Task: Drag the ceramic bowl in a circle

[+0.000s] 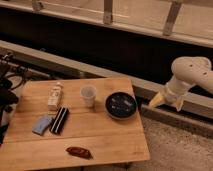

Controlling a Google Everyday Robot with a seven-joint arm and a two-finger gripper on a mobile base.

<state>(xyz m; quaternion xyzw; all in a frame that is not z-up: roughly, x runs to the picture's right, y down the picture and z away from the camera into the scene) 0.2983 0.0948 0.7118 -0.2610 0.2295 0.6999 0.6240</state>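
The ceramic bowl (121,105) is round, dark and glossy, and sits on the right part of the wooden table (100,140), near its right edge. The gripper (157,101) hangs from the white arm (190,72) to the right of the table, beyond its edge, about level with the bowl and apart from it. It holds nothing that I can see.
A small translucent white cup (88,95) stands just left of the bowl. A white bottle (54,95), a blue sponge (42,124) and a black bar-shaped item (59,120) lie on the left. A reddish-brown packet (78,152) lies near the front edge. Dark equipment (6,90) stands at far left.
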